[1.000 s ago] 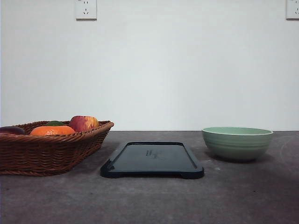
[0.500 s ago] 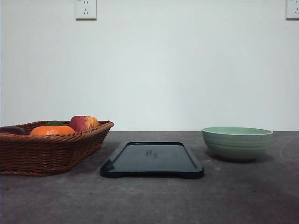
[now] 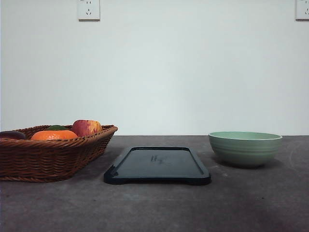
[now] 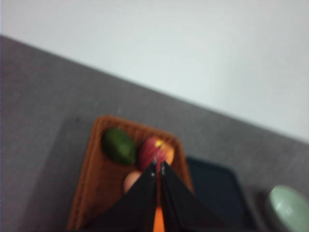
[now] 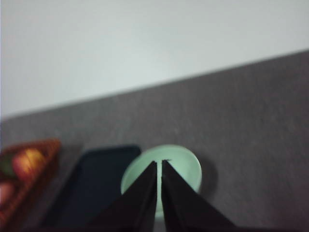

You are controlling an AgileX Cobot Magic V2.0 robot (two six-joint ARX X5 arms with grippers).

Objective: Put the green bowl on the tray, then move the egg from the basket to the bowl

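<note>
The egg (image 4: 131,181) sits half hidden behind the left pincer (image 4: 158,166); the basket (image 3: 48,154) is cropped.

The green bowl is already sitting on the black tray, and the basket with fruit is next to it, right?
Not quite. The front view shows the green bowl on the table beside the tray, not on it. The basket with fruit is next to the tray.

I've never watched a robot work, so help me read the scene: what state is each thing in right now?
Bowl: upright, empty, on the table right of the tray.
Tray: flat, bare.
Basket: holds fruit and the egg.
Egg: lying in the basket.
Apple: in the basket.
Left gripper: shut, holding nothing.
Right gripper: shut, holding nothing.
</note>
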